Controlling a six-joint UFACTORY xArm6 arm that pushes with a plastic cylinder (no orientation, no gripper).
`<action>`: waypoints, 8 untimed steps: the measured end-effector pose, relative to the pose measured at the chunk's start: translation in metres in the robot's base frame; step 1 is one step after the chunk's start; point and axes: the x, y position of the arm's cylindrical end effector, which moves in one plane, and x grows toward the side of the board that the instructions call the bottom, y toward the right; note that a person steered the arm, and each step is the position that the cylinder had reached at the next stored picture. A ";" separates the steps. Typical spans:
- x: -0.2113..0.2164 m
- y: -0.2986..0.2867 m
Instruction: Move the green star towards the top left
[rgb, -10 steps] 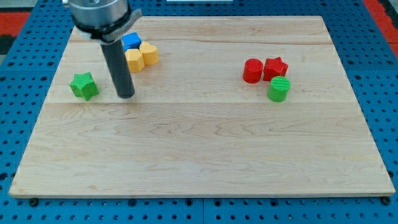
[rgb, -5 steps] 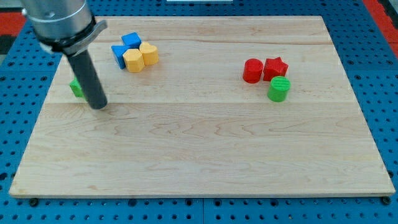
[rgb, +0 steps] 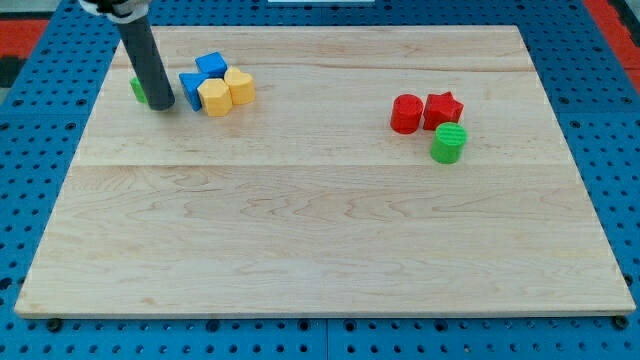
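Green star (rgb: 138, 89), my target, sits near the upper left corner of the wooden board (rgb: 320, 240), mostly hidden behind my rod (rgb: 148, 62); only a green sliver shows at the rod's nine o'clock side, so I cannot make out its shape here. My tip (rgb: 163, 105) rests on the board at about four o'clock from that sliver, touching or just beside it; I cannot tell which. I carry no claw, only the bare rod, so nothing is spread or pinched.

At three o'clock from my tip, just beside it, lies a tight cluster. A blue block (rgb: 190, 88) is nearest, with a second blue block (rgb: 210, 66) at its one o'clock. A yellow block (rgb: 214, 97) touches the first blue one, and a yellow heart-like block (rgb: 239, 87) sits against that at three o'clock.

Well apart, toward the view's right, is a second group: a red cylinder (rgb: 406, 113), a red star (rgb: 443, 109) touching it at three o'clock, and a green cylinder (rgb: 449, 143) at six o'clock from the red star.

A blue pegboard (rgb: 40, 200) surrounds the board.
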 end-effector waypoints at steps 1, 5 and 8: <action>-0.019 -0.007; 0.006 -0.051; -0.027 -0.049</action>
